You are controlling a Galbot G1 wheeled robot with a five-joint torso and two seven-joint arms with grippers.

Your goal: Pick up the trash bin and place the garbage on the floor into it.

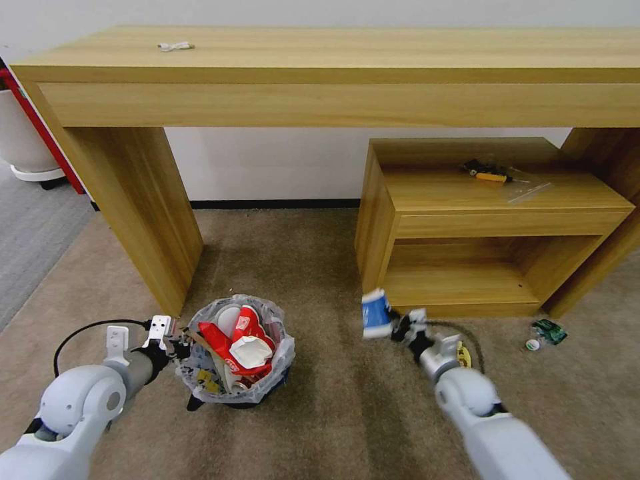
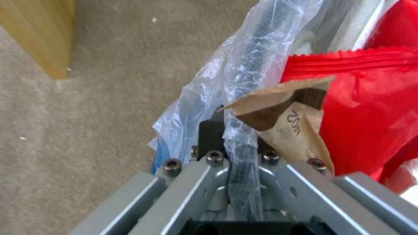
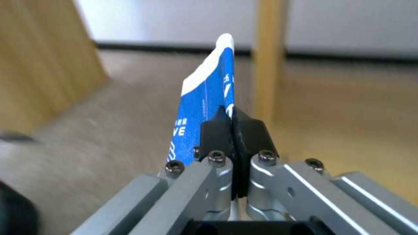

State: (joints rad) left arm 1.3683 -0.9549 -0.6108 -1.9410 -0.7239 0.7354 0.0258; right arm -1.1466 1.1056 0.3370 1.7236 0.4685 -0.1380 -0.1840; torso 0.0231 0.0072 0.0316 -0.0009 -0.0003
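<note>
The trash bin (image 1: 200, 390), black with a crinkled clear liner, stands low on the carpet at the left, full of red wrappers, a red-white cup and other garbage (image 1: 243, 343). My left gripper (image 1: 177, 345) is shut on its near-left rim. In the left wrist view the left gripper (image 2: 235, 130) pinches the plastic-covered rim (image 2: 257, 55) beside a brown paper scrap (image 2: 283, 114) and a red wrapper (image 2: 370, 114). My right gripper (image 1: 400, 327) holds a blue-white carton (image 1: 377, 312) above the carpet, right of the bin. The right wrist view shows the right gripper (image 3: 234, 125) clamped on the carton (image 3: 209, 104).
A green bottle (image 1: 547, 332) lies on the carpet at the right. A yellow item (image 1: 464, 357) shows under my right wrist. A long wooden desk (image 1: 333, 73) spans the back; a low wooden shelf unit (image 1: 493, 220) carries a yellow-black item in a clear bag (image 1: 493, 175).
</note>
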